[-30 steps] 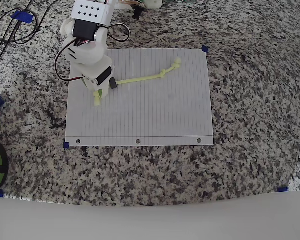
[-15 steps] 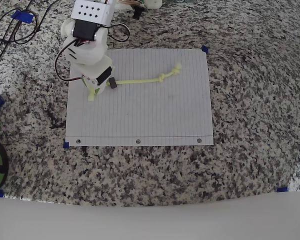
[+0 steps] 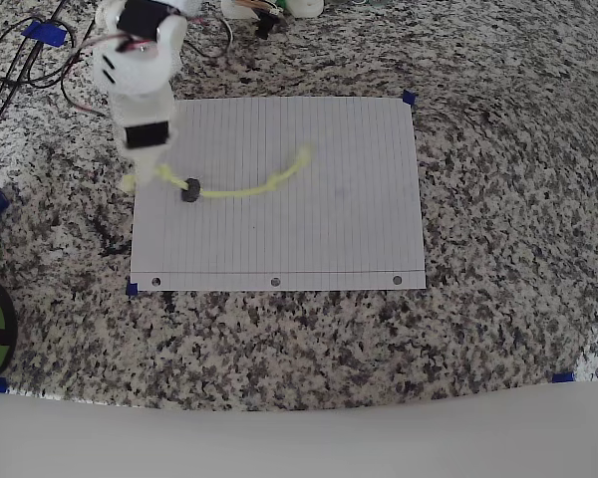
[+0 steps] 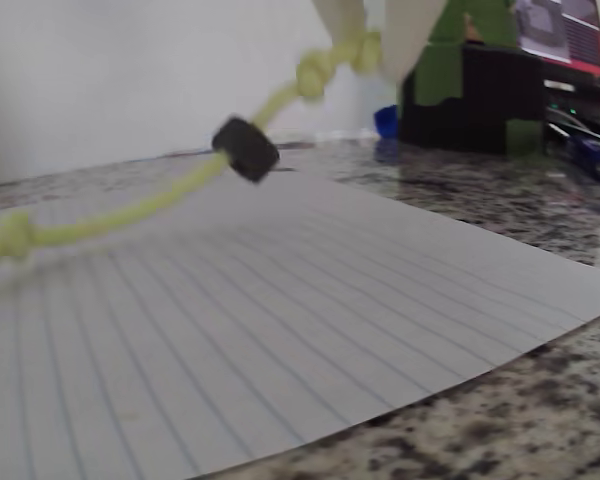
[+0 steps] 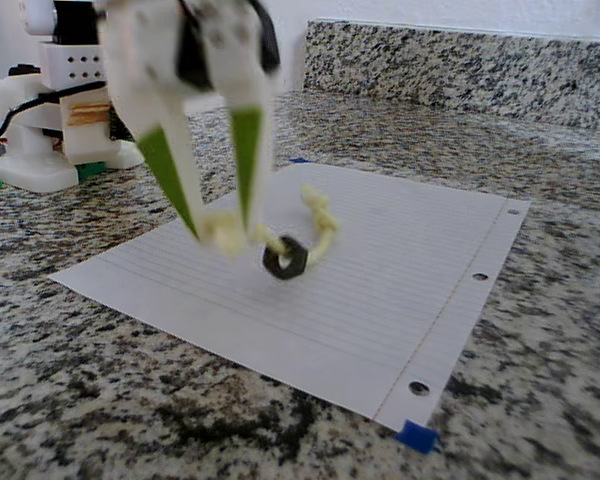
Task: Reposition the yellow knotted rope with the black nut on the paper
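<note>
Fingers (image 5: 220, 232) pinch one knotted end of the yellow knotted rope (image 3: 244, 188), black nut (image 5: 283, 259) hanging above the paper (image 3: 309, 239), frame left.

From my overhead feed the gripper (image 3: 145, 179) sits at the paper (image 3: 319, 229) left edge, rope (image 3: 249, 186) trailing right across it (nut (image 3: 190, 191) near the gripper end).

The gripper (image 5: 223, 232) hangs downward, seemingly clamped.

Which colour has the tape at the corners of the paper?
Blue; the tape at a paper corner shows best in the fixed view.
</note>
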`<state>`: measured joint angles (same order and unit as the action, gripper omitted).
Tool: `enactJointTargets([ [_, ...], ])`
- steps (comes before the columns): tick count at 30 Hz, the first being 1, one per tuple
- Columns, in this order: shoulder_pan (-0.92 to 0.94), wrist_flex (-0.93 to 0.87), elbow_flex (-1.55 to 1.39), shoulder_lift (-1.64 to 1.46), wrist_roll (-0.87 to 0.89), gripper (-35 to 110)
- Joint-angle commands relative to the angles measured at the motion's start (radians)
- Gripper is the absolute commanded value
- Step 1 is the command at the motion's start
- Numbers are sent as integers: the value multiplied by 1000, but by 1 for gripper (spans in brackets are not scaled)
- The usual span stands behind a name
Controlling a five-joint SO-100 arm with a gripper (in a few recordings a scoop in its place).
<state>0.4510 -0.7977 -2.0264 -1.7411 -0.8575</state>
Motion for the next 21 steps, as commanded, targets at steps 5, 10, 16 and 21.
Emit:
enactJointTargets([
  [5, 130, 52, -147, -402, -299, 0],
  [10, 242, 127, -333, -716, -376, 0],
  [16, 348, 236, -474, -1132, -431, 0],
  [21, 387, 256, -534, -1266, -430, 0],
])
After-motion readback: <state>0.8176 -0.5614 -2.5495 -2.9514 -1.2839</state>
